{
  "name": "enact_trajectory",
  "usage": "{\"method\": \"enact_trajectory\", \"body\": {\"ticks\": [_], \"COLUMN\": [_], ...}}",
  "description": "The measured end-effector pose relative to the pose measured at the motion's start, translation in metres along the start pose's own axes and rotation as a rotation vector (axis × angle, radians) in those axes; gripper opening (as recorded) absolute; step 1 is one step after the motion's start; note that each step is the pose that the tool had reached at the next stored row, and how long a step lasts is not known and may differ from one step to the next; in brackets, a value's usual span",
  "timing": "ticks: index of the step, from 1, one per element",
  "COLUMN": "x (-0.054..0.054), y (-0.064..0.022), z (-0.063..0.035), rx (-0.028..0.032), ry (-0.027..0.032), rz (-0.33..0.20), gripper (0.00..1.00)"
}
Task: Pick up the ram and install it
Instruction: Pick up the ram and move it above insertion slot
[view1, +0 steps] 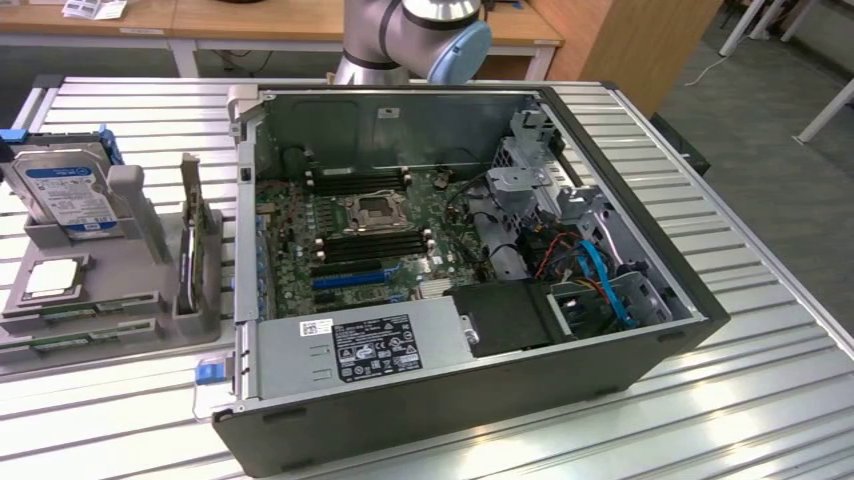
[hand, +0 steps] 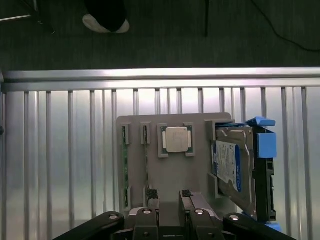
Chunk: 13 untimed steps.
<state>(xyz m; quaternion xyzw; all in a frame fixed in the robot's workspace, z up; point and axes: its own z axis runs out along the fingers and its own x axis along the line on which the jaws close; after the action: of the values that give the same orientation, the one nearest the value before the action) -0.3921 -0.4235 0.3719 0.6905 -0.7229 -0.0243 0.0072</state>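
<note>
Wrist view: open black fingers hover above the grey plastic tray, where squaring up along the thin green ram stick looks essential.

A ribbed metal table stands before wooden desks on grey floor.

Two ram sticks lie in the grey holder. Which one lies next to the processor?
The ram in the slot beside the processor. The other ram sits one slot farther off, along the edge of the holder.
</note>
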Motion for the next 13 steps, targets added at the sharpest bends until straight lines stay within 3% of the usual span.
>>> {"method": "enact_trajectory", "body": {"ticks": [13], "x": [0.000], "y": [-0.0008], "z": [0.0185], "rx": [0.0001], "ry": [-0.0001], "rz": [0.000], "gripper": [0.29]}}
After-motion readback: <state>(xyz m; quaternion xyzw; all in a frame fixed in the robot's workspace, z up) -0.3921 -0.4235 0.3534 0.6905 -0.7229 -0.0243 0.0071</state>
